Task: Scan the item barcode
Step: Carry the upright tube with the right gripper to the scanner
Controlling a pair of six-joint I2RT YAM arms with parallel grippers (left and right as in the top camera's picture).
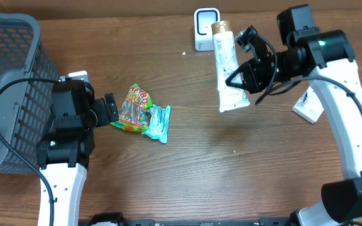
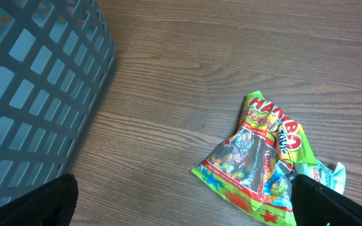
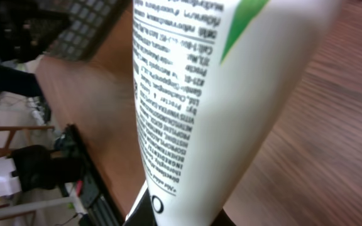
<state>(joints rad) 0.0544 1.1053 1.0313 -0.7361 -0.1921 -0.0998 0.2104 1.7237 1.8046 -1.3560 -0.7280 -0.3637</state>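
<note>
Right gripper (image 1: 242,76): I'm clamped on the tube (image 1: 226,66).
Left gripper (image 1: 110,111): wide, empty.
Done: tube lifted near scanner (image 1: 205,27), bench's far edge.
Left: scan barcode.

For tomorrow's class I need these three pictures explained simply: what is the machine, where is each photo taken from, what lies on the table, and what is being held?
Two robot arms work at a wooden table. One picture looks down from above; the others come from a camera on each wrist. The right gripper is shut on a white tube, lifted near a small white scanner; its wrist view shows the tube's fine print close up. The left gripper is open beside a candy bag and a teal packet. A grey basket stands at the left, a white box at the right.
</note>
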